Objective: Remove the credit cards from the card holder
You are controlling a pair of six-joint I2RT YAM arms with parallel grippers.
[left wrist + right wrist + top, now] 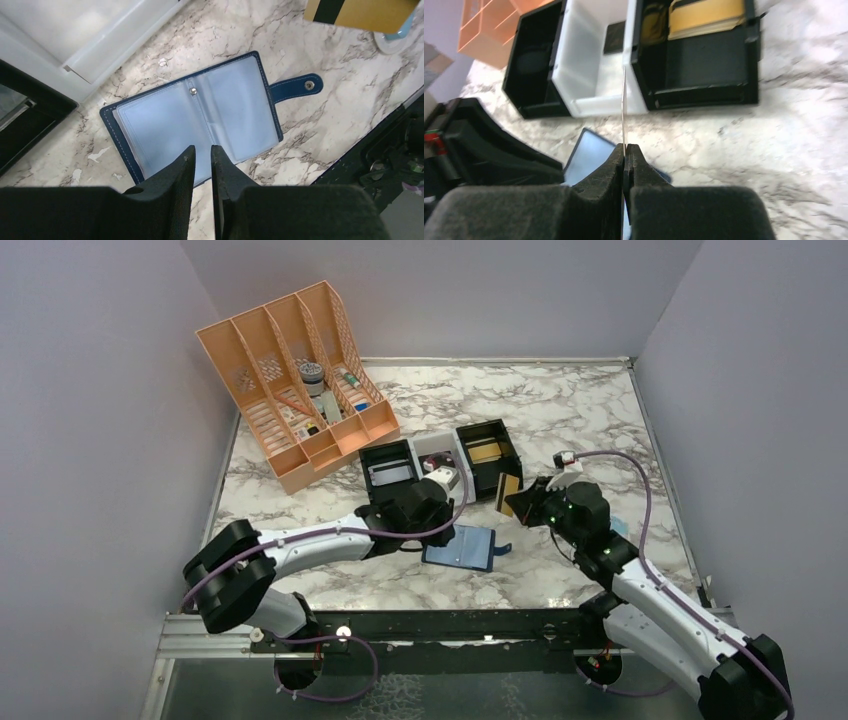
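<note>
Fingers [644, 167] of my right gripper [625, 149] pinch a gold credit card [624, 105] edge-on; my left gripper [202, 152] hangs narrowly parted, holding nothing, over the open card holder [165, 120] lying flat on the marble table [320, 125].

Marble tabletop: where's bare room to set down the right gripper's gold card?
Free: far-right marble between black box tray and back wall; near strip between open navy card holder and table edge. Crowded: centre, from orange slotted rack to that tray.
</note>
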